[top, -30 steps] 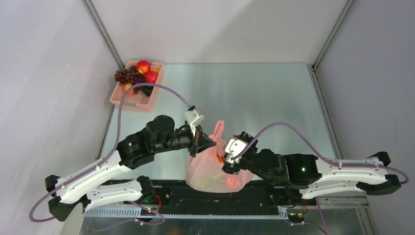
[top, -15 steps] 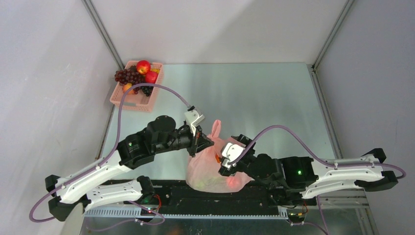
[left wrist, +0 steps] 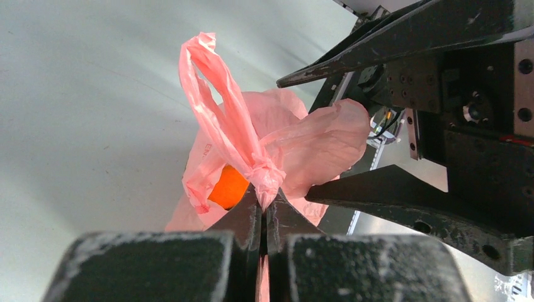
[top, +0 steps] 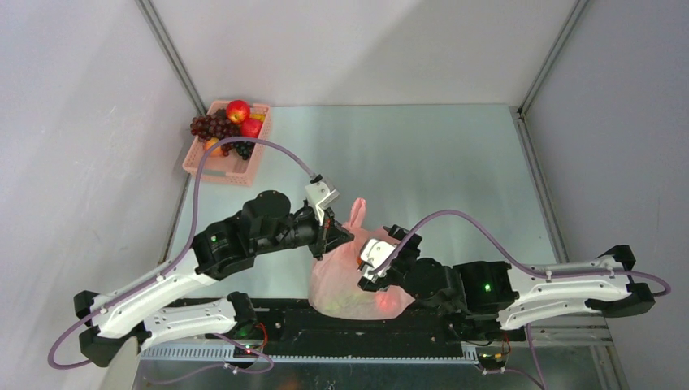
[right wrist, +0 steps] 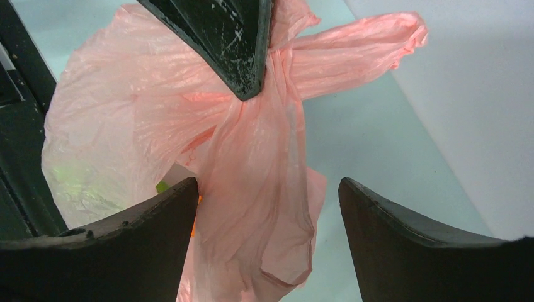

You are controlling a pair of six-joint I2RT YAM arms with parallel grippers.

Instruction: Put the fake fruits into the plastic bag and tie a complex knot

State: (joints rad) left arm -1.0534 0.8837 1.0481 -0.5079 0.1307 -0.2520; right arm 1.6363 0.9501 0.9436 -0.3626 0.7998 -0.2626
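Observation:
The pink plastic bag [top: 345, 284] sits at the table's near edge between both arms. Orange [left wrist: 228, 187], green and red fake fruits show through its film. My left gripper [left wrist: 264, 204] is shut on the twisted knot at the bag's neck, and one handle loop [left wrist: 214, 82] stands up above it. In the top view the left gripper [top: 349, 237] is at the bag's upper left. My right gripper [right wrist: 267, 182] is open, its fingers straddling a hanging fold of the bag [right wrist: 264, 207] without pinching it. From above, the right gripper [top: 366, 268] is against the bag's right side.
A pink lattice basket [top: 230, 169] at the table's far left corner holds red apples [top: 238, 110] and a dark grape bunch [top: 213, 127]. The black base rail [top: 325, 325] runs along the table's near edge. Grey walls close in the table on both sides.
My right arm has slid left, bringing its open gripper closer around the bag's hanging fold. The left gripper has kept its hold on the knot and barely shifted.

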